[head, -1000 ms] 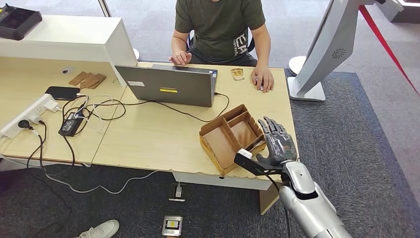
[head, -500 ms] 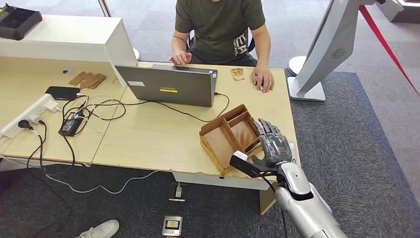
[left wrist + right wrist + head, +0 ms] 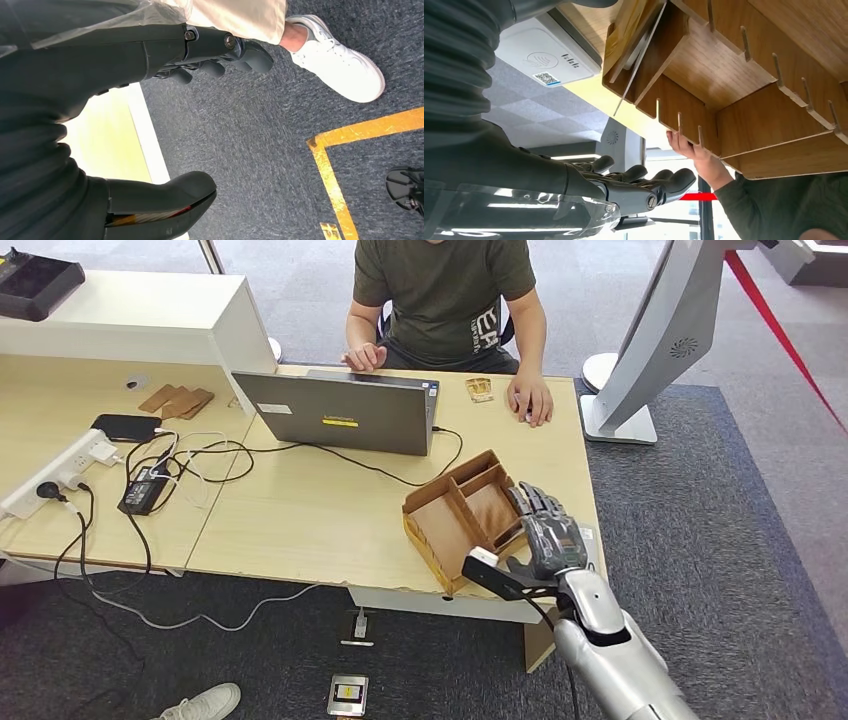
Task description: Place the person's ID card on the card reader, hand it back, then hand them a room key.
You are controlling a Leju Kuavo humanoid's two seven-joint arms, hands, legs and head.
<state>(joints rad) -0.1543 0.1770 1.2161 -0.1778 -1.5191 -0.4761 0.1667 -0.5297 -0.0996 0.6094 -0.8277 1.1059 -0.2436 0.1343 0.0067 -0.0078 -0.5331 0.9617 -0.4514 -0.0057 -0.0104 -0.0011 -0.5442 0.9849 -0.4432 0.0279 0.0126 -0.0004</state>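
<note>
My right hand [image 3: 545, 532] hovers over the right end of the wooden divided tray [image 3: 452, 522] at the desk's front right corner, fingers spread and holding nothing. In the right wrist view its fingers [image 3: 644, 179] reach out beside the tray [image 3: 744, 100], and the white card reader [image 3: 544, 54] lies close to the tray's end. A thin pale card [image 3: 640, 56] leans in the tray's narrow slot. A small card [image 3: 479, 389] lies on the desk by the seated person's hand [image 3: 531, 400]. My left hand [image 3: 200, 125] hangs over the carpet, holding nothing.
A grey laptop [image 3: 336, 412] stands between me and the person [image 3: 445, 295]. Cables, a power strip [image 3: 60, 472] and a black phone [image 3: 125, 426] lie at the desk's left. A white kiosk base [image 3: 618, 425] stands on the right. A white shoe [image 3: 340, 65] is near my left hand.
My right hand has drifted a little left and toward me, lower over the tray's right end. The person and the things on the desk have stayed put.
</note>
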